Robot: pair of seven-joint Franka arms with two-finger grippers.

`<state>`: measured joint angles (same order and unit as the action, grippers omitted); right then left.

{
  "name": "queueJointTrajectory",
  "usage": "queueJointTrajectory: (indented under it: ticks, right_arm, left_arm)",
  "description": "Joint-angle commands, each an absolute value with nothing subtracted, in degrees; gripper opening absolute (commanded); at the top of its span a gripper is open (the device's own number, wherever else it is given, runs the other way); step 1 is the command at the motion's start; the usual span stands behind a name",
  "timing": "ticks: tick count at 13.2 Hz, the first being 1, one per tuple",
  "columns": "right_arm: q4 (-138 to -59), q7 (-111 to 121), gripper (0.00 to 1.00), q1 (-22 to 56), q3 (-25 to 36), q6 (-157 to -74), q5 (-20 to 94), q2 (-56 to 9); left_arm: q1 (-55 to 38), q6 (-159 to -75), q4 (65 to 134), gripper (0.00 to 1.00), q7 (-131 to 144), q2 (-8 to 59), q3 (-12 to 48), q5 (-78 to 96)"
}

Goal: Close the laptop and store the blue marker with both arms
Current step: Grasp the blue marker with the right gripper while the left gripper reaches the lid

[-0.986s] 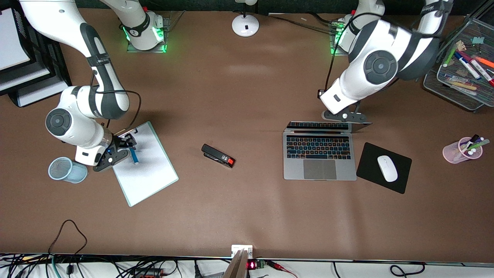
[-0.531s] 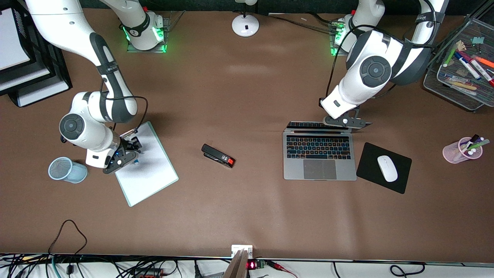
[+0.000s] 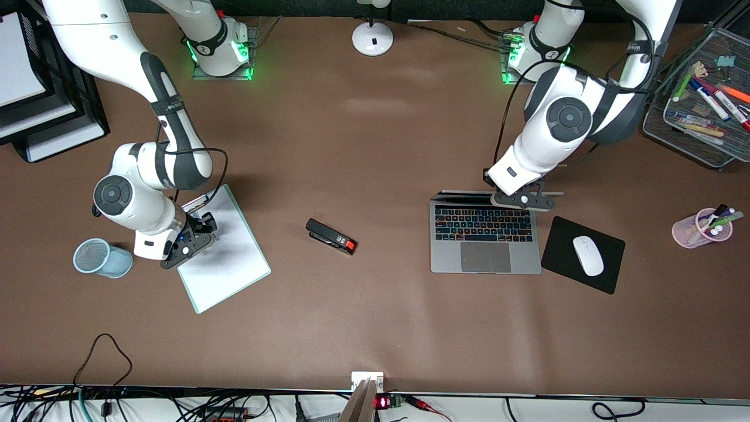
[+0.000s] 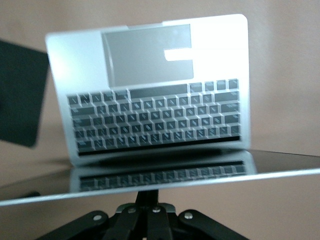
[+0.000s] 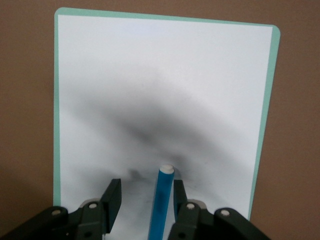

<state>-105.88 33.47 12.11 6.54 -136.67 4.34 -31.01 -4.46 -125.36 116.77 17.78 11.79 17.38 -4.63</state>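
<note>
My left arm bends down over the laptop (image 3: 485,246), left gripper (image 3: 523,200) clenched empty against the tilted lid's top edge. My right gripper (image 5: 142,200) straddles the marker (image 5: 161,202) on the whiteboard (image 3: 225,258), fingers apart

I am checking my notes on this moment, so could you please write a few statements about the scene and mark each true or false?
1. The laptop is fully closed. False: its lid is partly lowered, keys showing.
2. The blue marker lies between the right tool fingers, over the whiteboard. True.
3. The left tool is at the laptop's lid edge. True.
4. The mouse sits on the laptop. False: it sits on the black mousepad.
</note>
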Motion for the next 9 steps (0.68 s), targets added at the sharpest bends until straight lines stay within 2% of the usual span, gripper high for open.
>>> queueJointTrajectory:
  ticks: [1,5,9]
  right_arm:
    - [-103.9,36.4,0.5,12.0,6.6,-136.4,4.5,-32.4]
    - [-103.6,36.6,0.49,12.0,6.6,-136.6,4.5,-32.6]
    - [-102.3,37.0,0.49,12.0,6.6,-136.6,4.5,-33.8]
  left_arm:
    - [-4.0,-127.3,114.4,0.0,19.6,13.7,17.6,-9.5]
    - [-4.0,-129.5,110.4,0.0,19.7,17.8,17.5,-11.4]
    - [-3.6,-135.3,109.3,0.0,19.7,21.7,16.7,-11.5]
